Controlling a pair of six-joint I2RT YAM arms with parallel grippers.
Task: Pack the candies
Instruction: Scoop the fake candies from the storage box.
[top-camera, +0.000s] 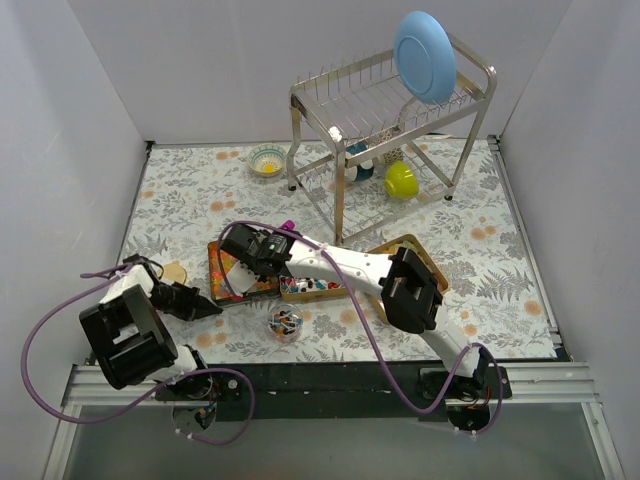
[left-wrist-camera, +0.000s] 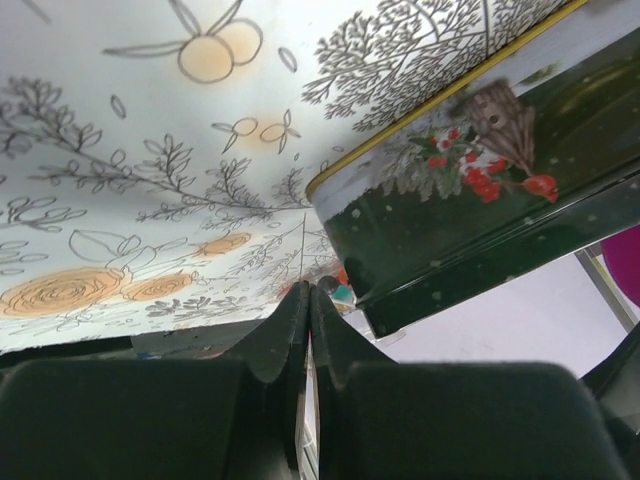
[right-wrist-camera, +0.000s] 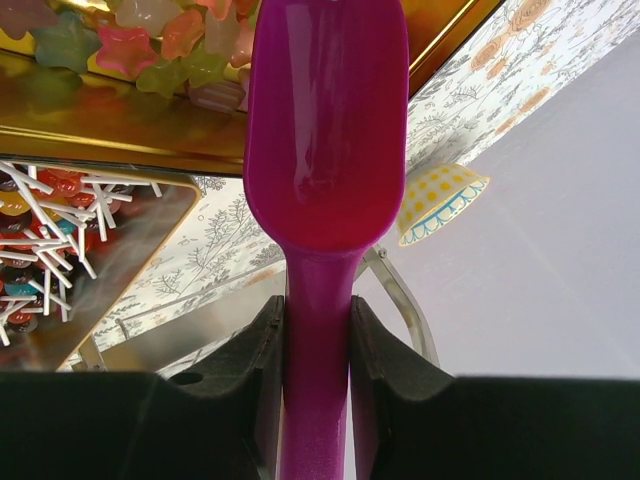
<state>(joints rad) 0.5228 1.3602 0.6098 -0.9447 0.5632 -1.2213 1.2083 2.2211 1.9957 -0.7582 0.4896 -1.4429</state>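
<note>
I'm seeing the R gripper (right-wrist-camera: 318, 315) clamping the handle of a magenta plastic scoop (right-wrist-camera: 325, 150). Its fingers (right-wrist-camera: 262, 365) are pressing on both sides w/ no gap, and the scoop bowl is pointing away from the wrist. In the top view the R arm is reaching across to the L half of the table, w/ the R gripper (top-camera: 268, 248) hanging over a square gold tin tray (top-camera: 215, 262). That tray is holding star-shaped gummy candies (right-wrist-camera: 150, 45) in pink, orange and green, and the scoop tip is overlapping them in the wrist view; can't tell if it's touching. Just to the R, a second gold tin (right-wrist-camera: 150, 225) is holding red and blue wrapped sweets on white sticks (right-wrist-camera: 40, 205). A small clear cup (top-camera: 285, 323) w/ mixed sweets is standing on the near side of both trays, apart from them. The L gripper (left-wrist-camera: 307, 305) is pinching tip to tip w/ nothing between. It's sitting low over the floral tablecloth (left-wrist-camera: 120, 180), near a dark green tin wall w/ red berry print (left-wrist-camera: 470, 200); contact unclear. From above, the L gripper (top-camera: 200, 305) is lying just beside the gummy tray's near L corner. A yellow dotted bowl (right-wrist-camera: 440, 205) is sitting further back.
</note>
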